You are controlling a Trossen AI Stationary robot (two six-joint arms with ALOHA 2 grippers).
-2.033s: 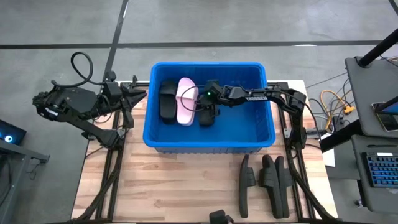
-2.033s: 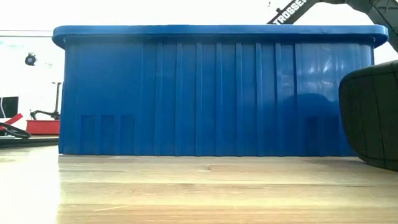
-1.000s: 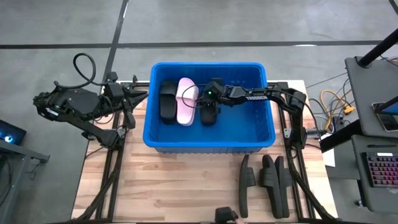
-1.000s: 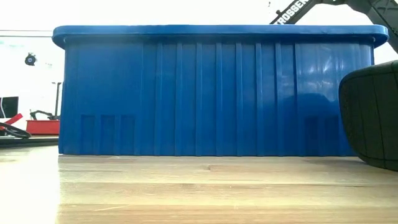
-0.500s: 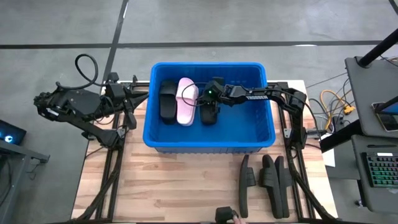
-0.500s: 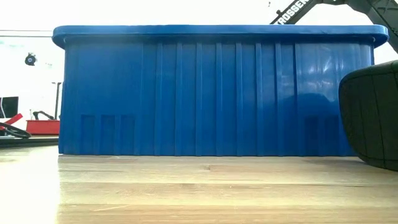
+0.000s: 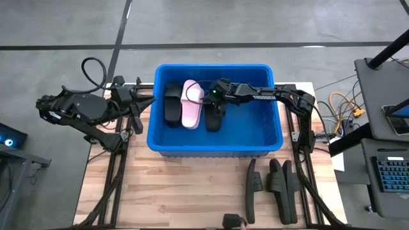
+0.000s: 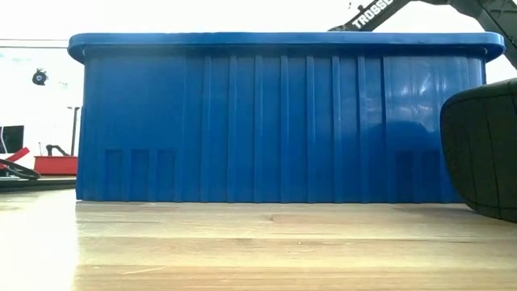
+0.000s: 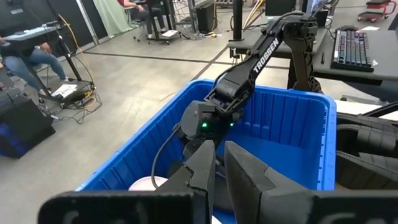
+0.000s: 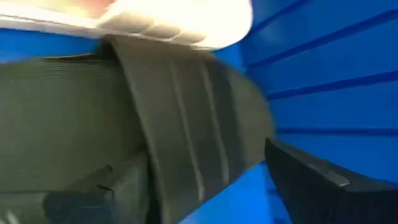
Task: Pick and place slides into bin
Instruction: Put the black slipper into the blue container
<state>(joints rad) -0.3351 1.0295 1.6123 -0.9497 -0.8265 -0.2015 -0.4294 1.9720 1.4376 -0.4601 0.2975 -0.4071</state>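
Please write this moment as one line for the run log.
right gripper: open, inside bin, over black slide | left gripper: shut, waiting beside bin | black slides on table: not yet picked

Three slides [image 7: 190, 105] lie side by side in the bin's [image 7: 215, 148] left half, while three more [image 7: 273, 184] rest on the table [image 7: 172, 191] before its right corner.

From where I'm driving, my right gripper [image 7: 214, 102] is down inside the bin [image 7: 276, 134], and right beside it sit a black slide [image 7: 213, 115], a pink slide [image 7: 191, 103] and another black slide [image 7: 172, 102], so that side's packed. Behind the gripper, the bin floor is bare blue, with easy room. Three black slides [image 7: 273, 185] crowd the table [image 7: 172, 191] past the near wall.
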